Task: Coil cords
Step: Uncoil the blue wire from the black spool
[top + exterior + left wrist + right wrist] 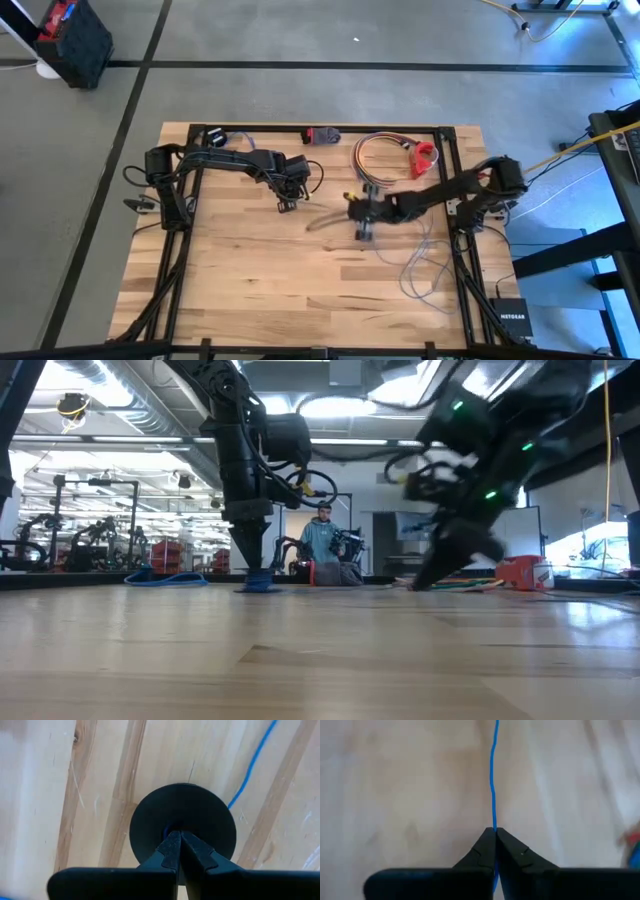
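The cord is a long thin blue-lilac wire. Its loose squiggles (420, 262) lie on the table near the right edge. It ends in a black round disc (200, 810) that lies flat on the wood. My left gripper (288, 200) stands upright over the disc, fingers shut at its middle (178, 836). My right gripper (362, 228) is at the table's middle, low and slanting, shut on the wire (493, 775). In the low view my left gripper (250, 555) points straight down and my right gripper (428, 575) slants down. My left gripper comes from above, pointing down, its shut fingertips (172, 845) at the disc's middle. A bit of blue wire (166, 829) shows right at the tips, pinched between them as far as I can tell. The disc lies flat on the table. My right gripper pinches the wire (494, 822) between its two fingertips, at a stretch along its length. The wire runs straight on from the tips, in line with the fingers, just over the wood.
A coil of coloured cords (378, 150) with a red piece (425, 157) lies at the far right of the table. A small dark-red object (322, 134) sits at the far edge. Dark frame rails (455, 180) run along the sides. A person (322, 540) stands in the room behind.
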{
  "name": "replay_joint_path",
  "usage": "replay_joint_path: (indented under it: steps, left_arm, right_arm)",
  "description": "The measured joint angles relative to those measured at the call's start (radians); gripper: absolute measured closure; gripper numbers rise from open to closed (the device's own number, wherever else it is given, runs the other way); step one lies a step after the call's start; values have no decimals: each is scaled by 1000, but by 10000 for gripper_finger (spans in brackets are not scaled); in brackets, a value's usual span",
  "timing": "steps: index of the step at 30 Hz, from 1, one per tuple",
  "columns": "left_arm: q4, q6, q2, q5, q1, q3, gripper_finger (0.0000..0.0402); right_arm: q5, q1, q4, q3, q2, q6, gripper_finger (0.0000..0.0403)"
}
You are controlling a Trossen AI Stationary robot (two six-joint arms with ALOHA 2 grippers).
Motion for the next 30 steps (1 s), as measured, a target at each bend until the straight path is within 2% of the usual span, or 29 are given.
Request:
replay_joint_path:
  steps: [5, 9, 13, 18, 23, 27, 30]
  left_arm:
    - [-4, -4, 0, 0, 0, 0, 398]
    - [-6, -11, 0, 0, 0, 0, 398]
    - [-4, -16, 0, 1, -1, 0, 398]
    - [-9, -24, 0, 1, 0, 0, 398]
    - [-7, -28, 1, -1, 0, 0, 398]
    - [-4, -28, 1, -1, 0, 0, 398]
    - [-4, -28, 1, -1, 0, 0, 398]
  right_arm:
    - [53, 169, -220, -1, -71, 75, 395]
    - [80, 329, -302, -46, -131, 129, 398]
    - [143, 444, -397, -115, -220, 346, 394]
    - [154, 574, -594, -207, -354, 658, 396]
    - [156, 714, -850, -208, -495, 950, 394]
    - [164, 781, -968, -177, -591, 1102, 394]
    - [177, 769, -955, -172, -628, 1139, 383]
